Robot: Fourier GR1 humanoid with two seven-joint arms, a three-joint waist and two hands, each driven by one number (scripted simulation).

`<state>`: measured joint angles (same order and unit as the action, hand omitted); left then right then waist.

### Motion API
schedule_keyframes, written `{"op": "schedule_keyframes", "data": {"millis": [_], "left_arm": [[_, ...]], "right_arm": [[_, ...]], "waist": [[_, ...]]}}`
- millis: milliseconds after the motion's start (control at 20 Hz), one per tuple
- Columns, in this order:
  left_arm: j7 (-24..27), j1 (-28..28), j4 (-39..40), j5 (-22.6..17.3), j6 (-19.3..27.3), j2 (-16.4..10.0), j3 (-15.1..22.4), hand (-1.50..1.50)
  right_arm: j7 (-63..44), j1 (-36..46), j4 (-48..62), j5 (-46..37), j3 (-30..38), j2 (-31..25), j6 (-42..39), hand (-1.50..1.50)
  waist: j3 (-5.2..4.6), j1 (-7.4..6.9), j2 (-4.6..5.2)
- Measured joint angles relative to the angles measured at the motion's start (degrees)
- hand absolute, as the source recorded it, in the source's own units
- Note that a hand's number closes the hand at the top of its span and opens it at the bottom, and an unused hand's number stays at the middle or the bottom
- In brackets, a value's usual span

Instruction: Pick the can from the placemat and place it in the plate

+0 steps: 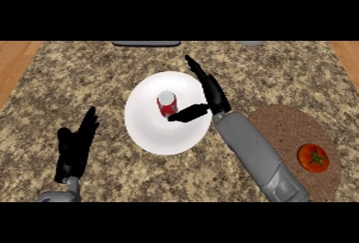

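The red can [166, 104] stood upright on the white plate [163, 137] at mid-worktop, with the right hand [214, 95] just beside it, fingers wide and holding nothing, so a thumb brushing it on withdrawal could have toppled it.

The plate's [157, 137] left and lower parts lie bare. The table [91, 80] to the left of the plate, above it and below it is open, so a hand could pass there. On the plate, just above its middle, the can [166, 104] stands upright.

The right hand [214, 95] lies over the plate's right rim, fingers [200, 76] straight, thumb reaching to just beside the can. Its forearm [256, 154] slants off to the plate's lower right, and together they block that side.

Right of the plate, a placemat [280, 123] carries a tomato [313, 158] at its lower right part. The left hand [76, 149] rests open at the plate's lower left, apart from it.
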<state>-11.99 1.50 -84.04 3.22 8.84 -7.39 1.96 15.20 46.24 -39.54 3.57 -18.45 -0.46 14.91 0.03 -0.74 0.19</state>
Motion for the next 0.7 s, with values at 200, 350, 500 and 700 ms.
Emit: {"op": "schedule_keyframes", "data": {"millis": [200,350,500,700], "left_arm": [[-0.9,0.9,0.1,0.4,-0.1,0.6,0.1,0.00],[-1.8,2.2,0.3,0.0,-0.9,-0.1,-1.1,0.00],[-0.7,0.4,-0.6,0.5,-1.2,0.2,-0.7,0.00],[-1.0,0.3,-0.7,1.1,-0.9,0.8,-0.5,0.00]], "right_arm": [[3.1,-0.1,1.1,2.0,-1.5,0.3,-0.1,-1.50],[4.8,-0.3,2.0,2.4,-2.0,0.3,0.5,-1.50],[4.6,0.6,3.6,3.5,-3.8,0.4,2.3,-1.50],[4.3,1.4,6.2,3.4,-4.9,0.4,4.6,-1.50]], "waist": [[-0.01,-0.12,-0.01],[-0.01,-0.08,-0.03],[-0.01,-0.25,-0.03],[-0.02,-0.28,-0.01]]}}
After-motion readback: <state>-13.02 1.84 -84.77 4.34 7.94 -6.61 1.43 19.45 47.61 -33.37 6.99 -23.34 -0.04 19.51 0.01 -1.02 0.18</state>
